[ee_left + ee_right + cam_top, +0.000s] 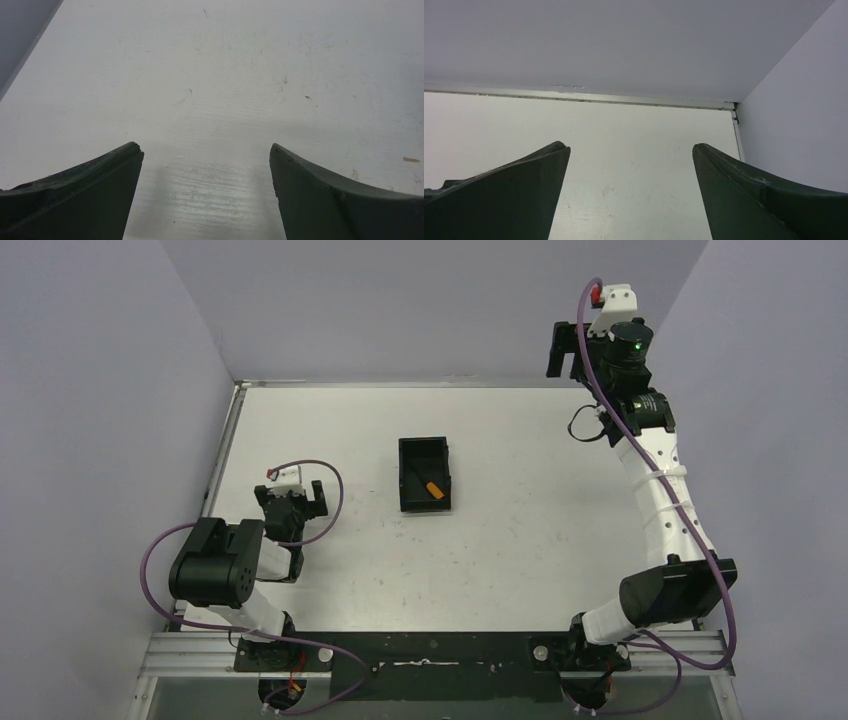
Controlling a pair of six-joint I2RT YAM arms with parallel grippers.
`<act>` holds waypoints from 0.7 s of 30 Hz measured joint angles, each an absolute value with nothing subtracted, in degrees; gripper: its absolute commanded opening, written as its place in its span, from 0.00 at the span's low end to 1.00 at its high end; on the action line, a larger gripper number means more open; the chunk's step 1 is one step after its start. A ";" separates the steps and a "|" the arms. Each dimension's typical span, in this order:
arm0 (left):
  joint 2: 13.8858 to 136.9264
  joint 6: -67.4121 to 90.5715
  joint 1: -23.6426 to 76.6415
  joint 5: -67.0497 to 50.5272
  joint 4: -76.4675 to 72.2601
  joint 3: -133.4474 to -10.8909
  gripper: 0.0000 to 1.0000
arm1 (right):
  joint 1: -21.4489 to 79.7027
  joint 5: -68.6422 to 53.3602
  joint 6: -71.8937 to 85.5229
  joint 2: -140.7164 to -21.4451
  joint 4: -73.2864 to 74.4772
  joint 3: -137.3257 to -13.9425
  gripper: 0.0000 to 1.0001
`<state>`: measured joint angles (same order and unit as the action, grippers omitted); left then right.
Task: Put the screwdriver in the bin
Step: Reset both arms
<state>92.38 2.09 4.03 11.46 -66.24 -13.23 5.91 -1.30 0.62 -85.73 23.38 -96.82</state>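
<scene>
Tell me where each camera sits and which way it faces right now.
Top external: above and behind the robot, looking down on the table and the bin holding the screwdriver; shows the left arm with left gripper low, and the right arm with right gripper raised far right.
Left wrist: close over bare table, angled down; its open gripper frames the bottom.
Right wrist: raised, facing the table's far edge and back wall; its open gripper shows.
Shared: both wrist views show table, no bin.
</scene>
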 measured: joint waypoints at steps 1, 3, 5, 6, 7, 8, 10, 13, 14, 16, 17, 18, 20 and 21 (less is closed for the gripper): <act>92.40 2.09 4.03 11.46 -66.24 -13.23 0.97 | 5.91 -1.30 0.62 -85.73 23.07 -96.60 1.00; 92.38 2.09 4.03 11.46 -66.24 -13.23 0.97 | 5.91 -1.32 0.62 -85.71 22.55 -96.05 1.00; 92.38 2.09 4.03 11.46 -66.24 -13.23 0.97 | 5.91 -1.32 0.62 -85.58 21.56 -94.96 1.00; 92.40 2.09 4.03 11.46 -66.22 -13.23 0.97 | 5.91 -1.32 0.64 -85.47 21.04 -94.21 1.00; 92.40 2.09 4.03 11.46 -66.24 -13.23 0.97 | 5.91 -1.32 0.64 -85.34 20.51 -93.36 1.00; 92.38 2.09 4.03 11.46 -66.24 -13.23 0.97 | 5.91 -1.32 0.64 -85.17 19.90 -92.44 1.00; 92.38 2.09 4.03 11.46 -66.24 -13.23 0.97 | 5.91 -1.32 0.64 -84.95 18.98 -90.98 1.00; 92.38 2.09 4.03 11.46 -66.22 -13.23 0.97 | 5.91 -1.32 0.64 -84.79 18.20 -89.27 1.00; 92.40 2.09 4.03 11.46 -66.24 -13.23 0.97 | 5.91 -1.32 0.64 -84.79 18.04 -88.95 1.00; 92.40 2.09 4.03 11.46 -66.24 -13.23 0.97 | 5.91 -1.32 0.62 -84.79 17.96 -88.68 1.00; 92.40 2.09 4.03 11.46 -66.24 -13.23 0.97 | 5.91 -1.32 0.62 -84.79 17.67 -88.68 1.00; 92.40 2.09 4.03 11.46 -66.24 -13.23 0.97 | 5.91 -1.32 0.62 -84.79 17.41 -88.71 1.00; 92.38 2.09 4.03 11.46 -66.24 -13.23 0.97 | 5.91 -1.32 0.62 -84.75 16.88 -88.68 1.00; 92.38 2.09 4.03 11.46 -66.24 -13.23 0.97 | 5.91 -1.32 0.62 -84.73 16.71 -88.68 1.00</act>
